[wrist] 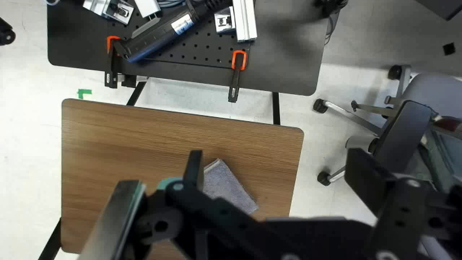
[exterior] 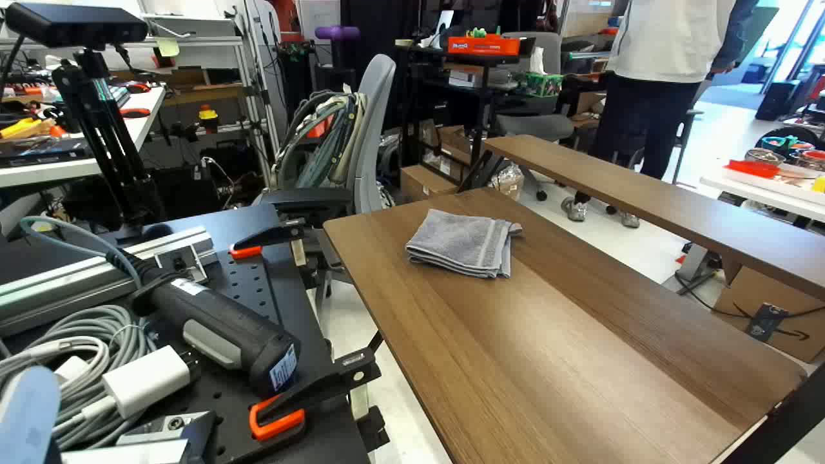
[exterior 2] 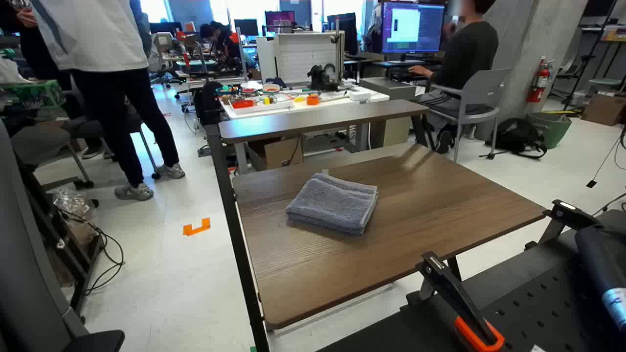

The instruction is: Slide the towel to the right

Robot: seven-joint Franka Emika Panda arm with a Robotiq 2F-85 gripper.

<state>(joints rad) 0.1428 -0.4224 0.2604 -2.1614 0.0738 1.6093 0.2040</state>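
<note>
The grey folded towel lies flat on a brown wooden table and shows in both exterior views (exterior: 459,243) (exterior 2: 335,203). It has a lighter stripe near one edge and looks slightly rumpled. In the wrist view part of the towel (wrist: 229,186) shows beside the left finger, and the rest is hidden behind the gripper. My gripper (wrist: 278,166) is open, with its two fingers wide apart and nothing between them. It hangs well above the table, apart from the towel. The arm and gripper do not show clearly in either exterior view.
The wooden table (exterior: 580,348) has a raised shelf (exterior: 644,193) along one long side. A black perforated bench (wrist: 281,65) stands along the opposite side, with orange-tipped clamps (wrist: 236,76) jutting toward the table. A grey chair (exterior: 374,129) stands near one table end. A person (exterior: 664,77) stands beyond the shelf.
</note>
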